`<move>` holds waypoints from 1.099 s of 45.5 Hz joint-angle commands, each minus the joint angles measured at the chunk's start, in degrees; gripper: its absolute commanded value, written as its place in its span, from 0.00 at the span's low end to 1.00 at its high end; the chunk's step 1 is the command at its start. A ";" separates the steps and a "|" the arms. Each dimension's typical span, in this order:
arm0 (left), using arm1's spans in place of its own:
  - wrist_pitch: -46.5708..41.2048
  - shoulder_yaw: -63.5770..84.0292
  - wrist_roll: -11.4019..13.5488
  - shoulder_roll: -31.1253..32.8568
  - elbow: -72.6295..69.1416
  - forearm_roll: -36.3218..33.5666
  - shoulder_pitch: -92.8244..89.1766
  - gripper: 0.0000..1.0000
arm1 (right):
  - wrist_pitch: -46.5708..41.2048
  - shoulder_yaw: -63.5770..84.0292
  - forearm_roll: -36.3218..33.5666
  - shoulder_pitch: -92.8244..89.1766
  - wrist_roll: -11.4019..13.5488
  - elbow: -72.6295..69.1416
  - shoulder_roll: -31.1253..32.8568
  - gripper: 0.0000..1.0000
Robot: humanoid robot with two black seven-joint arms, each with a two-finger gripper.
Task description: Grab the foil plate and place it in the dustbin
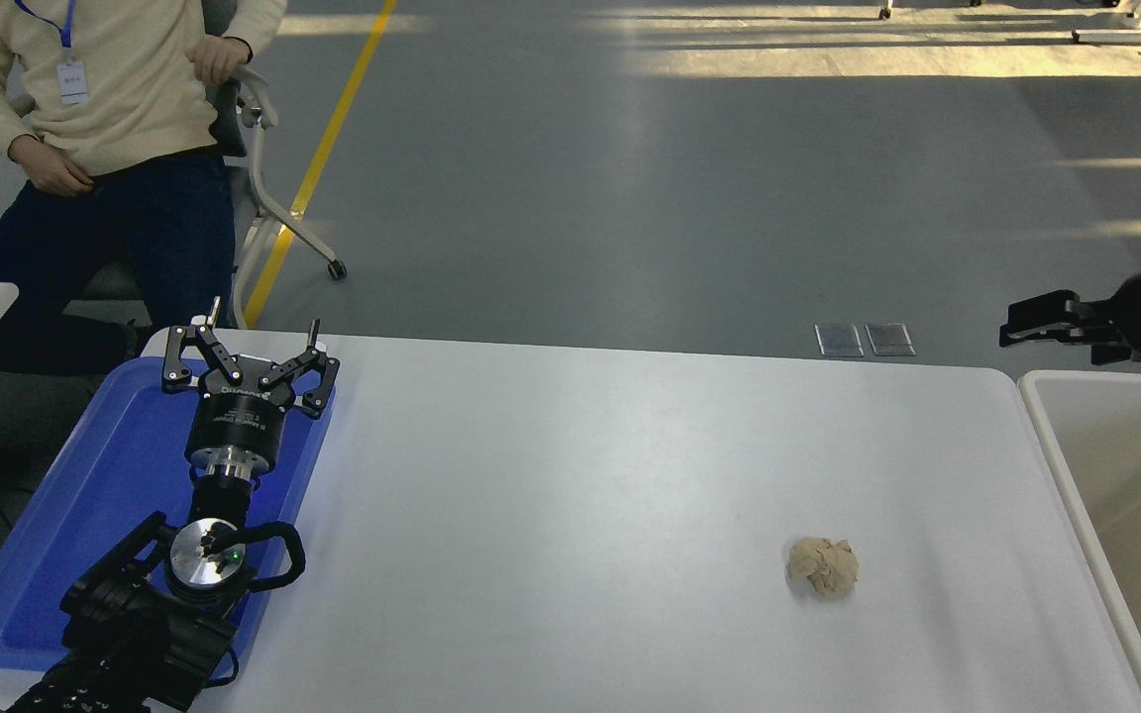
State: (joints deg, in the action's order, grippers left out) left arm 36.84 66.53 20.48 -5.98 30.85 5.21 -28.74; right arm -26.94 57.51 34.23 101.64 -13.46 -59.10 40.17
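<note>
No foil plate shows in this view; it is hidden or out of view. The dustbin, a beige bin with a thick pale rim, stands at the table's right end, and the part of its inside that shows holds nothing. My right gripper comes in from the right edge, raised above the bin's far left corner and pointing left; nothing shows in it. My left gripper is parked open over the blue tray at the lower left.
A crumpled beige paper ball lies on the white table at the right front. A person sits beyond the far left corner on a chair.
</note>
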 commanded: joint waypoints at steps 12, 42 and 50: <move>-0.01 0.00 0.00 0.00 0.00 -0.03 0.00 1.00 | 2.25 13.59 -12.08 22.64 0.89 -23.69 -14.50 1.00; -0.01 0.00 -0.17 0.00 0.09 -0.03 0.00 1.00 | 2.16 14.91 -27.20 28.09 10.64 -29.05 -29.98 1.00; -0.01 0.00 -0.09 0.00 0.09 -0.03 0.00 1.00 | 2.16 17.98 -28.43 28.00 11.52 -29.75 -29.63 1.00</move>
State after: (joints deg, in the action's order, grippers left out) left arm 36.82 66.53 20.33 -5.97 30.92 5.19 -28.74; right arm -24.82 72.87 10.70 128.82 -5.10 -87.64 12.32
